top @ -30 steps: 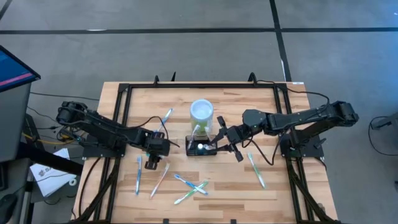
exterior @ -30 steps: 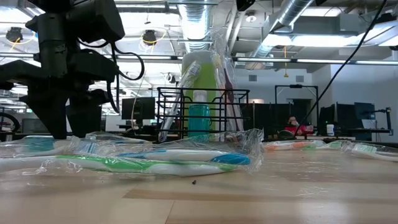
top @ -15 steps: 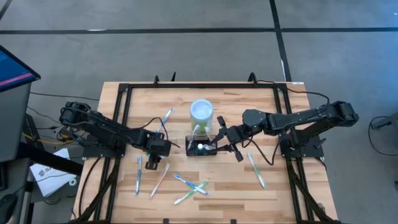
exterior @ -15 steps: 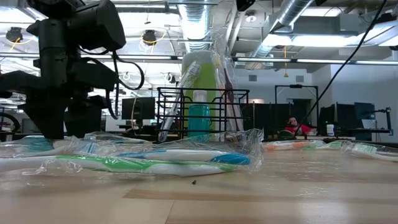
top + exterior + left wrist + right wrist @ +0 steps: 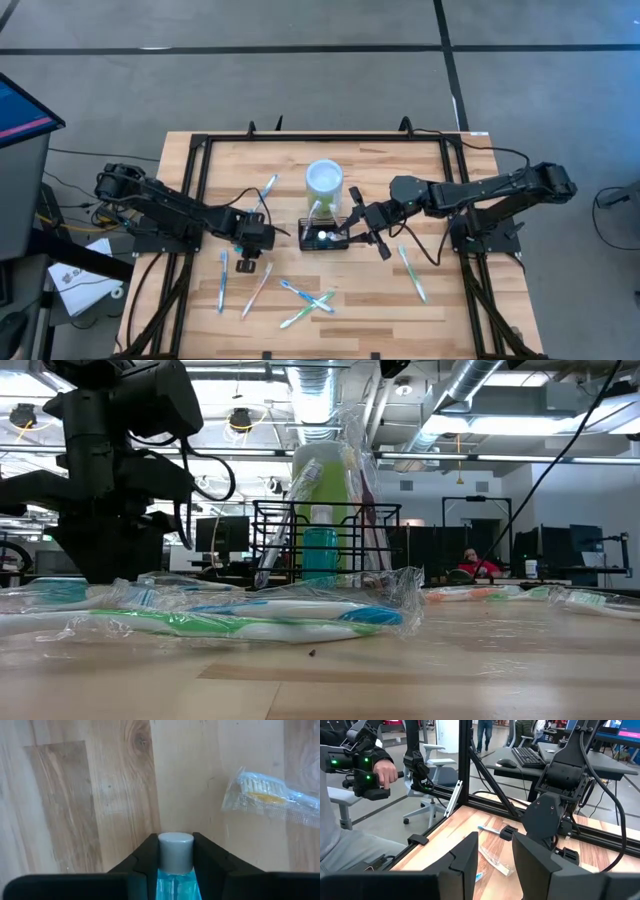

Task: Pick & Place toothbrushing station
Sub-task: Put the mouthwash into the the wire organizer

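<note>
Notably, the toothbrushing station (image 5: 325, 236) stood at the bench's centre, directly against the open right pincer (image 5: 357, 224), its long axis crosswise, while the left pincer (image 5: 247, 266), clamping a grey-capped bottle (image 5: 175, 852), hung farther off.

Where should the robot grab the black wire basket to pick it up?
Probably the top wire of the caddy's right end, coming from the right, where the right gripper waits open. The thin rim suits its fingers, the caddy stands upright with things inside, and the green cup crowds its far side. The left gripper holds a blue bottle.
</note>
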### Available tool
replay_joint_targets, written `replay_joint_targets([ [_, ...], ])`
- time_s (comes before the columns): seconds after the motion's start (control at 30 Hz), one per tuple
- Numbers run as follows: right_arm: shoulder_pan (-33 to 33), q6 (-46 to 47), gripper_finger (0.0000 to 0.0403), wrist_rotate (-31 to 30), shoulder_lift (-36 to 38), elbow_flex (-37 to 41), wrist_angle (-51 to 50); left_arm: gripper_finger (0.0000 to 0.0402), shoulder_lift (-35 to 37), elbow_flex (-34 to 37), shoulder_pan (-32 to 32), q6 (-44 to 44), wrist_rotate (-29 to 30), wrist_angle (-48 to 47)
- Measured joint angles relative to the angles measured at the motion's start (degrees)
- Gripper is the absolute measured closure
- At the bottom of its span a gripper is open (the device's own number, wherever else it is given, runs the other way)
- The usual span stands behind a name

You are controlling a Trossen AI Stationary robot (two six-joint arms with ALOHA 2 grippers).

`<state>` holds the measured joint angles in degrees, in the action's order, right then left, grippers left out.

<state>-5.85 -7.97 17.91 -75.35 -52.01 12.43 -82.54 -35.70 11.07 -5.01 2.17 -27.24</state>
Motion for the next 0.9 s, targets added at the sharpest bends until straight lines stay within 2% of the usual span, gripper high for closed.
replay_joint_targets([
  [0.2,0.00,0.00,0.0291,0.00,0.00,0.00,0.00,0.0317,-0.02,-0.75,0.00,-1.37,-0.22,-1.27],
  [0.57,-0.01,0.00,0.0291,0.01,0.00,0.00,0.00,0.0312,1.30,-9.13,0.00,-1.47,-0.48,-1.14],
  [0.77,-0.01,-0.02,0.0291,0.00,0.00,-0.02,-0.48,0.0311,8.53,-9.84,0.00,-1.65,-0.01,0.62],
  [0.9,-0.01,-0.15,0.0291,0.02,0.00,-0.01,-0.44,0.0311,14.15,-9.84,0.00,-1.18,0.65,7.55],
])
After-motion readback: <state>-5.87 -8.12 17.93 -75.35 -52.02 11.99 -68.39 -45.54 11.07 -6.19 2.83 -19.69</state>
